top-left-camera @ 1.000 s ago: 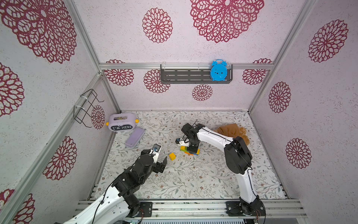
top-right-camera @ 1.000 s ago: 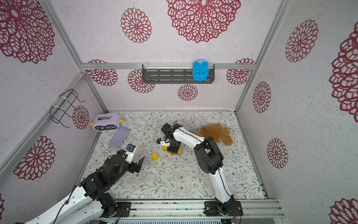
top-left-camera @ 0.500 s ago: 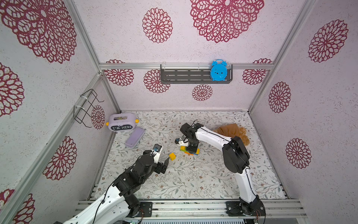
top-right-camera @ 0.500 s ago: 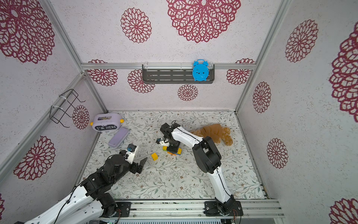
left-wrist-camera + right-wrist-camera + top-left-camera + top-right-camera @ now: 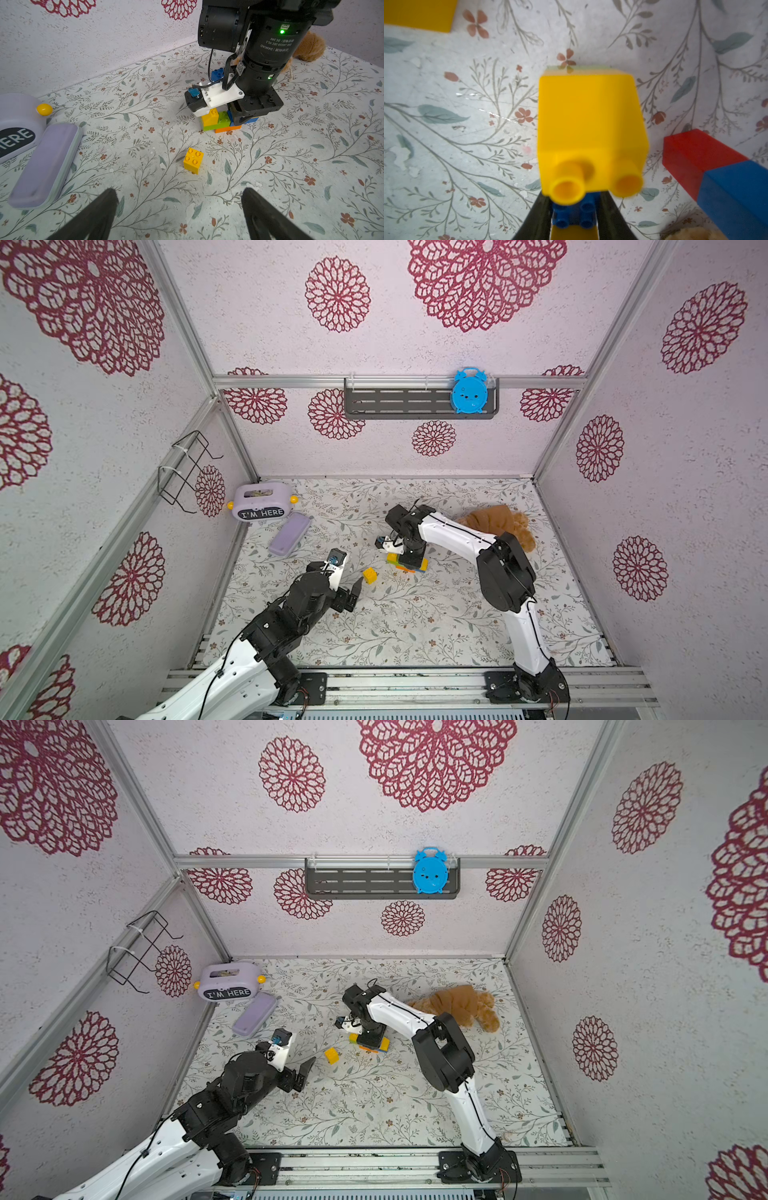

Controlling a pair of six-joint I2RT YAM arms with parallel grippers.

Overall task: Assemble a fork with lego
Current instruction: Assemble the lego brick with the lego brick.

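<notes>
Your left gripper (image 5: 178,194), jaws spread wide and empty, is holding still near the loose yellow brick (image 5: 193,160) just ahead of it, while your right gripper (image 5: 574,207) is clamping the blue brick (image 5: 574,217) of the part-built fork (image 5: 220,123) on the mat (image 5: 415,622), so picking up that prong piece is likely coming next.

The partial fork (image 5: 222,124) rests flat on the counter (image 5: 145,104), near its middle. It comprises a yellow brick (image 5: 209,118) atop a lime green brick (image 5: 223,122), with an orange piece (image 5: 227,129) and a blue brick (image 5: 251,120) joined alongside. The blue brick, studs showing, sits clamped between the fingers of the right end effector (image 5: 242,118). A red-and-blue bar (image 5: 708,164) lies flat just beside the assembly. One loose yellow brick (image 5: 369,575) — two-by-two, studs up — stands apart from it.
</notes>
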